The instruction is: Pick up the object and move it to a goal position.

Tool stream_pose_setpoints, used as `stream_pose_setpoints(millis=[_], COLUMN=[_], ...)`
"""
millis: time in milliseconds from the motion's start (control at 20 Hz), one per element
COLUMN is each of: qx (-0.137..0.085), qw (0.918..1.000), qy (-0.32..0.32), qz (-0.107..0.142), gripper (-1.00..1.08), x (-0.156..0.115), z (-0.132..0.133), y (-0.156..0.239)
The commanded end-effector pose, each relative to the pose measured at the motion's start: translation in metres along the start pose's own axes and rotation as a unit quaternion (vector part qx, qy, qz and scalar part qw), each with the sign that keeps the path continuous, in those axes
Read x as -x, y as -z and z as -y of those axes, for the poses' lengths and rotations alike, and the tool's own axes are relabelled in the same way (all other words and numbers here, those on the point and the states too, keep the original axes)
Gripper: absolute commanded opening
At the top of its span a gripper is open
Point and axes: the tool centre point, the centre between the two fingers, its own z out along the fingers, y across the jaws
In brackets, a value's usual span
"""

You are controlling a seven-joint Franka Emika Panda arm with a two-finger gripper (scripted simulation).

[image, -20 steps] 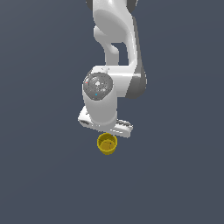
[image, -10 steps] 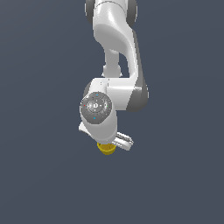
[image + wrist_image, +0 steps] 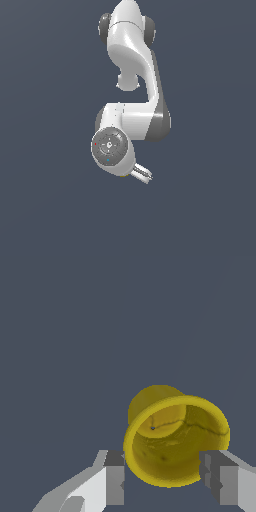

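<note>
In the wrist view the mustard-yellow cup (image 3: 172,443) stands upright with its hollow mouth facing the camera. My white gripper (image 3: 162,476) is open. One finger (image 3: 115,478) is at one side of the rim and the other finger (image 3: 220,478) overlaps the opposite side. I cannot tell whether the pads touch the cup. In the exterior view the gripper (image 3: 141,173) points down under the wrist, and the arm hides nearly all of the cup.
The cup stands on a plain dark blue-grey floor (image 3: 50,200). The white arm (image 3: 132,55) rises from the wrist toward the top of the exterior view. Nothing else shows.
The wrist has swung down over the cup. The cup showed in full below the gripper a second ago and is now almost covered by the hand in the exterior view.
</note>
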Motion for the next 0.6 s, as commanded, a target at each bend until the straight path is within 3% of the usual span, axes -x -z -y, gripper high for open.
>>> stream_pose_setpoints(millis=[0, 550], qx=[0.002, 0.011], qw=[0.9998, 0.9966], qy=[-0.015, -0.068], qz=[0.009, 0.045], gripper=[0.28, 0.28], x=[-0.002, -0.005], z=[0.003, 0.014], y=[-0.005, -0.026])
